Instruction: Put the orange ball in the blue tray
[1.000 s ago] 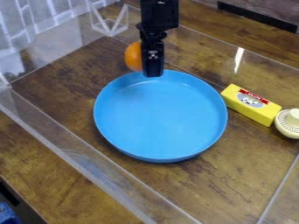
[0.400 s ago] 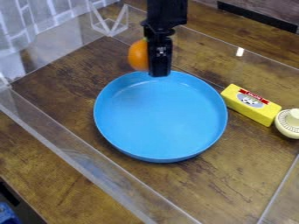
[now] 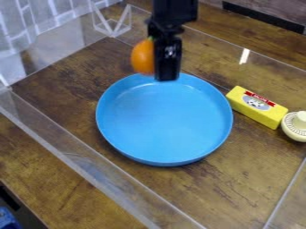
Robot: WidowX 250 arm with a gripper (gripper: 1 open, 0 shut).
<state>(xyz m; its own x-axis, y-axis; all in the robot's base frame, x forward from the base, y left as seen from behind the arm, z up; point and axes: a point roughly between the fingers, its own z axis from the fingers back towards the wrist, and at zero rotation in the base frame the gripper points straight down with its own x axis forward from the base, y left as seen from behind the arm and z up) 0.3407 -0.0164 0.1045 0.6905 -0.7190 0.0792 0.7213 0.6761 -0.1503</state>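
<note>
Wooden table (image 3: 72,107): your gripper (image 3: 166,75) gripping orange ball (image 3: 142,56), lifting, drifting toward blue tray (image 3: 165,119) far rim; drop coming.

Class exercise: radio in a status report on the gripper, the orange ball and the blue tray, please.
Gripper holds orange ball, above the far rim. Blue tray has nothing in it. Yellow box off to the side, path clear.
</note>
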